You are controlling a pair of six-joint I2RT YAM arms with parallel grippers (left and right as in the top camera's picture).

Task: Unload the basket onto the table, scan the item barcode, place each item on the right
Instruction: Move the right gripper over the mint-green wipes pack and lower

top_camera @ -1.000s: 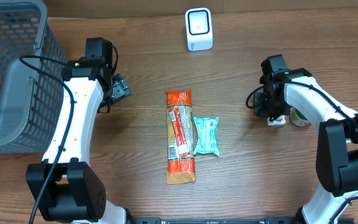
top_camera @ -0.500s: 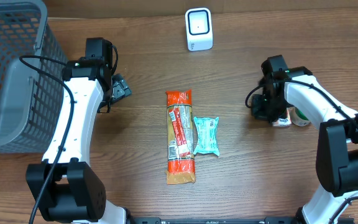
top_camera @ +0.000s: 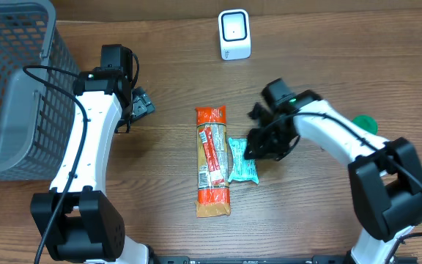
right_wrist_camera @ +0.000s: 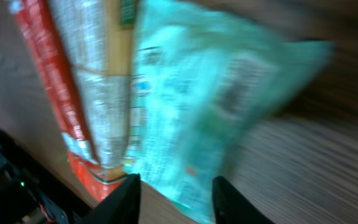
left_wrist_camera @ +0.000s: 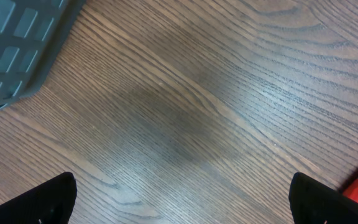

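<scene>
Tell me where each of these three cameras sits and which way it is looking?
Overhead: fixed above the table, looking straight down on basket, scanner, orange packet, teal packet; both arms show.
Left wrist: on the left arm, facing down at bare wood by the basket's corner; the left tool's two dark fingertips show, wide apart.
Right wrist: on the right arm, facing down close over both packets, blurred; the right tool's fingertips show.
Shared: overhead and right wrist both show the two packets.

Open tabletop (top_camera: pixel 291 66) is stretching between the scanner (top_camera: pixel 234 34) and the red packet (top_camera: pixel 212 161), the grey mesh basket (top_camera: pixel 6 88) walling off the left.
</scene>
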